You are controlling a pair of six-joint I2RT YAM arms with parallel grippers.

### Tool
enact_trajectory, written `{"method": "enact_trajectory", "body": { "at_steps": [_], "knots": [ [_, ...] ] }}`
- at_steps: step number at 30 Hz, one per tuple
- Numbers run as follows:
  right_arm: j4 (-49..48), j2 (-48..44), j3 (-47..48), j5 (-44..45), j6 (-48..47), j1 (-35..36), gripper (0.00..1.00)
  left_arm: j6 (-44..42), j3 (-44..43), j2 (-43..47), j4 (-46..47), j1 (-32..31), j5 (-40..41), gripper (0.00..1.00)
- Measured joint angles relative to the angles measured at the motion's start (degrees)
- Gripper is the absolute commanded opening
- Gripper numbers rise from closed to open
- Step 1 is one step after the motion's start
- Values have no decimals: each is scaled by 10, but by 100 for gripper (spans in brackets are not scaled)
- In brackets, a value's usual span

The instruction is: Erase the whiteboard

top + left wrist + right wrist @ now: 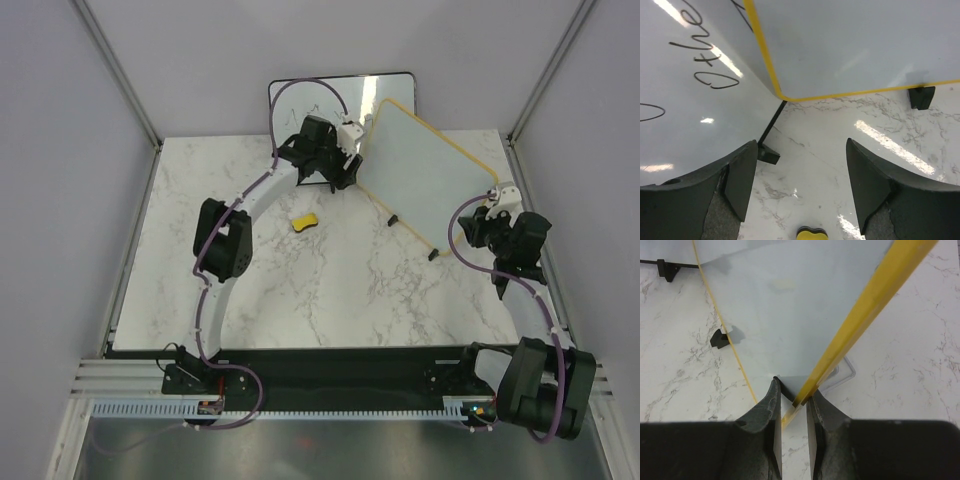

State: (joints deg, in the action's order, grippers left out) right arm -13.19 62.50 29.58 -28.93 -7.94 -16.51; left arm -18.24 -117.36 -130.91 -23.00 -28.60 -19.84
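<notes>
**Inspector:** Where is the whiteboard [425, 175]?

**Assessor:** Tilted at the table's [300, 300] right rear corner. The right gripper [792, 392] is clamped on its frame.

**Inspector:** And the left gripper [802, 144]?

**Assessor:** Wide and empty beside it. The eraser [304, 221] lies mid-table. The surface looks clean, so wiping seems finished. Next, lower it gently.

Board layout
whiteboard [425, 175] back-right on table [300, 300]; second board [300, 98] behind it; eraser [304, 222] front-left of it.

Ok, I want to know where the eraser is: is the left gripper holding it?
No, the yellow eraser lies on the marble table, apart from the left gripper, whose jaws stand open and empty.
</notes>
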Motion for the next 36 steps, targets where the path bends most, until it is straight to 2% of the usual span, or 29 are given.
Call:
{"method": "enact_trajectory", "body": {
  "at_steps": [9, 18, 25, 29, 32, 36],
  "knots": [
    [54, -8, 17, -6, -8, -23, 0, 0, 32, 2, 13, -41, -19, 73],
    [122, -9, 46, -8, -36, -25, 0, 9, 104, 1, 26, -110, -18, 78],
    [170, 19, 81, -24, -57, -39, 0, 13, 94, -16, 54, -148, 21, 77],
    [182, 29, 91, -29, -58, -43, 0, 16, 50, -62, 65, -153, 66, 75],
    [184, 29, 92, -30, -61, -43, 0, 18, 30, -90, 69, -155, 93, 72],
    [186, 29, 92, -32, -68, -44, 0, 23, 20, -101, 69, -157, 97, 64]
  ]
}}
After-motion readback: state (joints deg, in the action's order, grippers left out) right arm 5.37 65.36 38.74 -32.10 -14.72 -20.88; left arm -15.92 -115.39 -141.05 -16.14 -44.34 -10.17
